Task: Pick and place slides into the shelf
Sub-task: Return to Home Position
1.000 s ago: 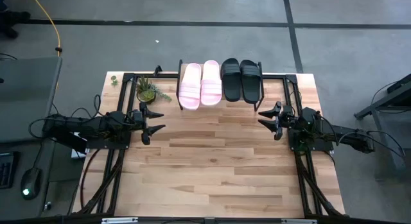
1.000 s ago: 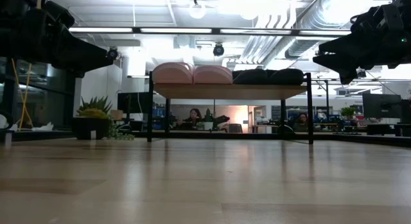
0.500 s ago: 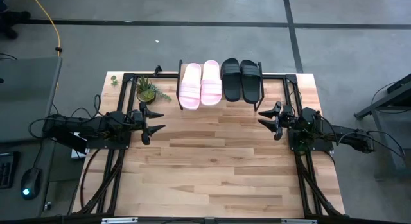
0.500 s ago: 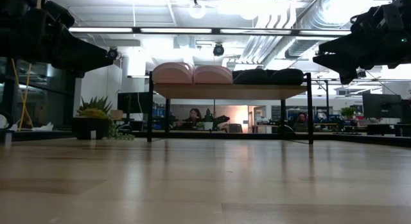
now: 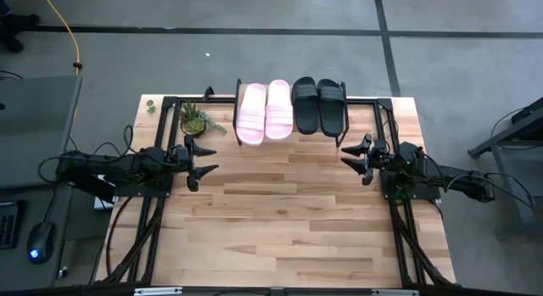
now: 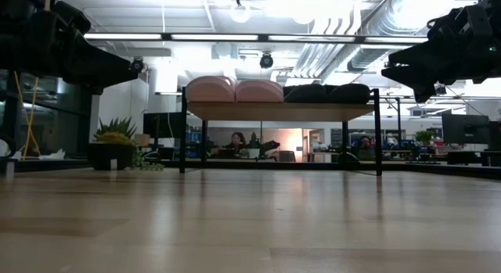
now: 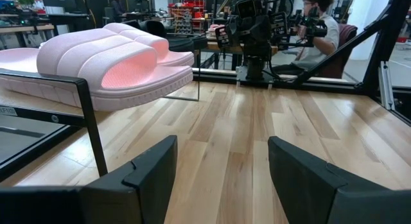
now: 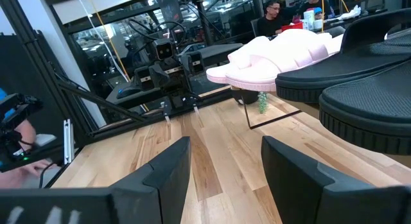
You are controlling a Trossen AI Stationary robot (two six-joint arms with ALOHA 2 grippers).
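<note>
The surface (image 5: 280, 220) is pale wood in long strips, smooth with a soft shine, and the shelf (image 6: 282, 110) has a light wood top on thin black metal legs. The pink slides (image 7: 115, 54) look like soft matt foam with ridges across the strap, while the black slides (image 8: 366, 89) are matt with a fine bumpy skin. The left hand (image 7: 221, 144) and the right hand (image 8: 226, 142) look like dark, dull plastic.
</note>
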